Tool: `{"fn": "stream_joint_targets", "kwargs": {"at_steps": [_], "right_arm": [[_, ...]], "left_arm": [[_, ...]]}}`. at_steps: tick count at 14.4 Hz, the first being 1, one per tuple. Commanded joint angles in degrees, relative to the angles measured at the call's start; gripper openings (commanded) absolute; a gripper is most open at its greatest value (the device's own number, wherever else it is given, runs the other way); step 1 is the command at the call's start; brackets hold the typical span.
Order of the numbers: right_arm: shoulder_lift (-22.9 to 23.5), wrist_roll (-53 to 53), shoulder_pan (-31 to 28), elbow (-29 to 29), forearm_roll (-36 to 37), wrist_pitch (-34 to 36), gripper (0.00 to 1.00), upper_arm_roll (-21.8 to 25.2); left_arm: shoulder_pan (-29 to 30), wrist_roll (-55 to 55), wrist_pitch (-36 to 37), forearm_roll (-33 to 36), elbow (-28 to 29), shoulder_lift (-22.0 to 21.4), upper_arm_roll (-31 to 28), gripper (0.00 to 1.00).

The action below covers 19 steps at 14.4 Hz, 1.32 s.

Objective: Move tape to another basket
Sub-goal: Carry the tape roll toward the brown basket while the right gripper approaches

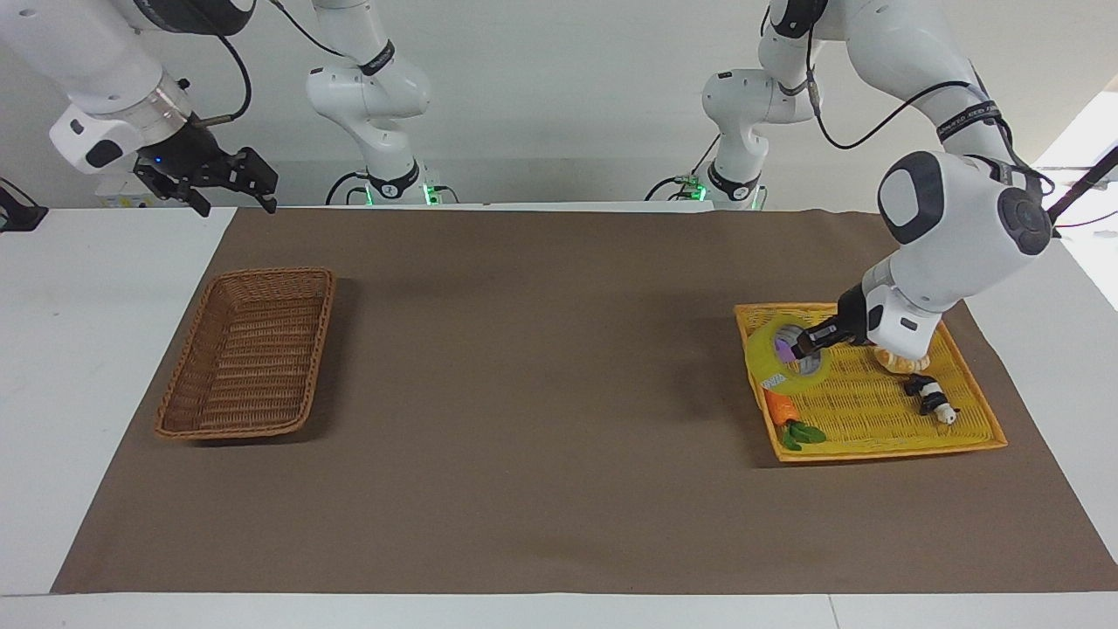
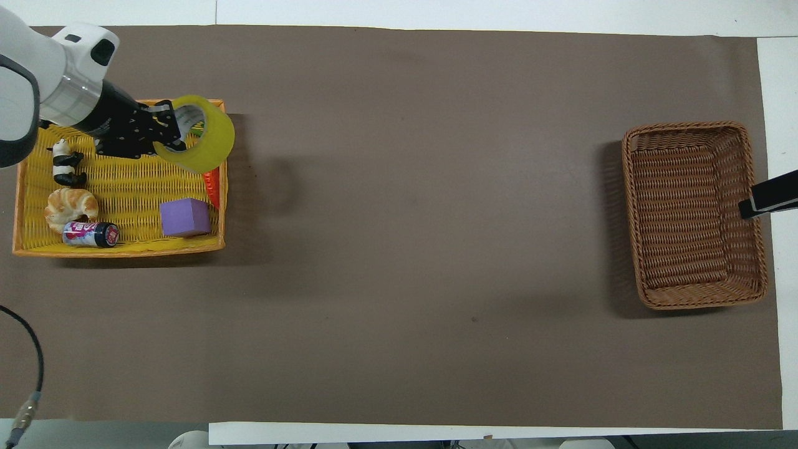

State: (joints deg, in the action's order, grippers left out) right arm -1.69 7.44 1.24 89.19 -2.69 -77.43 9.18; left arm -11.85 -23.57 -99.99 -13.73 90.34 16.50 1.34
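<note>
The yellow tape (image 1: pixel 774 365) (image 2: pixel 211 144) hangs tilted in my left gripper (image 1: pixel 808 341) (image 2: pixel 167 128), which is shut on the roll's wall with one finger inside the pale core. Roll and gripper are over the yellow tray (image 1: pixel 873 307) (image 2: pixel 118 251), at the tray's side toward the right arm's end. The brown wicker basket (image 1: pixel 244 358) (image 2: pixel 692 212) lies at the right arm's end of the mat with nothing in it. My right gripper (image 1: pixel 234 196) (image 2: pixel 765 201) waits in the air by that basket, open and holding nothing.
The tray holds a purple cube (image 2: pixel 184 217), a carrot (image 1: pixel 780 406) (image 2: pixel 212 184), a croissant (image 2: pixel 70 204), a small can (image 2: pixel 90 234) and a panda toy (image 1: pixel 930 397) (image 2: pixel 65 167). A wide stretch of brown mat separates tray and basket.
</note>
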Motion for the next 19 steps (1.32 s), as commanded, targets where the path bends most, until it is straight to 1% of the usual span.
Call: {"fn": "stream_joint_targets", "kwargs": {"at_steps": [1,4,5,6,7,8,9,10,11,13,16,18,19], "right_arm": [[-1.47,1.52,-0.54,2.04,-0.82,-0.35,1.0,-0.39],[-1.47,1.43,-0.54,2.21,-0.73,-0.35,1.0,-0.39],[-1.56,1.43,-0.63,2.21,-0.73,-0.35,1.0,-0.39],[-1.56,1.43,-0.8,2.39,-0.82,-0.35,1.0,-0.39],[-1.65,1.43,-0.72,2.65,-0.73,-0.18,1.0,-0.39],[-2.08,1.35,-0.8,3.7,-1.26,-0.87,1.0,-0.48],[-2.17,1.87,-0.8,4.4,-3.96,-3.14,1.0,-0.4],[-2.44,3.96,-0.89,6.15,-8.94,-5.25,1.0,-0.39],[-2.53,5.46,-0.89,7.56,-12.39,-5.79,1.0,-0.31],[-2.27,6.0,-0.19,9.59,-16.71,-7.98,1.0,-0.39],[-0.6,6.18,-0.36,13.98,-29.25,-11.32,1.0,-0.31],[0.37,6.35,0.34,16.7,-35.07,-13.79,1.0,-0.66],[0.55,7.23,0.86,19.33,-39.19,-14.41,1.0,-0.66]], "left_arm": [[-13.85,-10.76,-4.5,0.29,1.69,-2.34,-0.2,0.0],[-25.99,-18.07,-10.38,-3.74,-1.56,-1.73,0.16,0.0],[-30.81,-19.74,-11.36,-3.67,-2.09,-1.73,0.16,0.0],[-33.73,-20.1,-11.45,-3.5,-2.1,-1.73,0.07,0.0],[-34.98,-20.11,-11.37,-3.41,-2.01,-1.9,0.07,0.0],[-35.34,-20.11,-11.11,-3.32,-1.49,-2.17,0.15,0.0],[-35.35,-20.19,-10.15,-3.32,-1.13,-2.34,0.07,0.0],[-35.17,-20.2,-9.09,-3.32,-0.87,-2.52,0.07,0.0],[-35.17,-20.2,-8.99,-3.41,-1.04,-2.43,-0.11,0.0],[-35.17,-20.81,-8.91,-3.32,-1.31,-2.43,-0.28,0.0],[-34.12,-20.9,-6.8,-3.23,-1.22,-3.05,-0.72,0.0],[-32.63,-20.81,-6.8,-2.09,-0.69,-3.31,-0.72,0.0],[-32.36,-20.81,-6.8,-2.0,-0.25,-3.4,-0.81,0.0]]}}
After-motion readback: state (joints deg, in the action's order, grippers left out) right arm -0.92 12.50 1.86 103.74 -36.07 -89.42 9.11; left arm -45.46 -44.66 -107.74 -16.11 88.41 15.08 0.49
